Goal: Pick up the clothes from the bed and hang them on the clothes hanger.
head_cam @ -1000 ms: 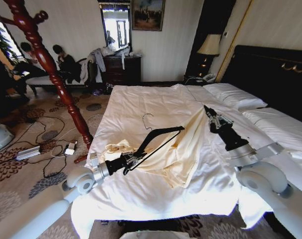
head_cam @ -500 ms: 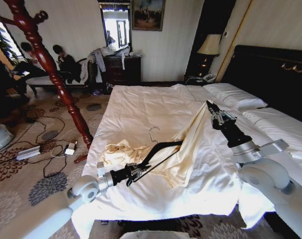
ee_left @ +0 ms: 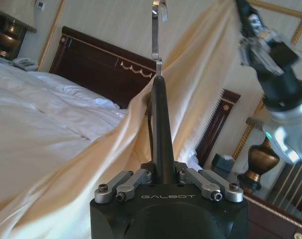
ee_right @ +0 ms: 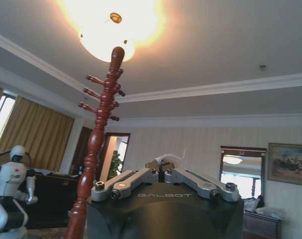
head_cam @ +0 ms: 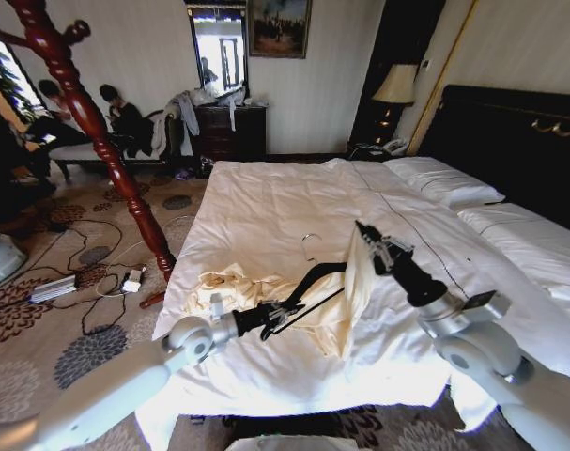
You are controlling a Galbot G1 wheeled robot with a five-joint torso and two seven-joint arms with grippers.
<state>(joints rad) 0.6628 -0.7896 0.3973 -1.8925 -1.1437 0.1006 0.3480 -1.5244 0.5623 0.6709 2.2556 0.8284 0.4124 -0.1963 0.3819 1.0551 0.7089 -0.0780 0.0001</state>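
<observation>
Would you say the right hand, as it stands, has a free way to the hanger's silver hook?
Probably yes: the right hand holds the cream garment up close beside the hook, with only open air between.

- I see a red-brown wooden coat stand on the floral carpet.
- Cables and a power strip trail across that carpet.
- Against the striped far wall sit a dark dresser, a mirror and a framed painting.
- A table lamp stands in the corner.
- A ceiling light glows overhead.

Hotel-style bedroom: large bed, black headboard, bedside lamp, dresser, framed painting.
</observation>
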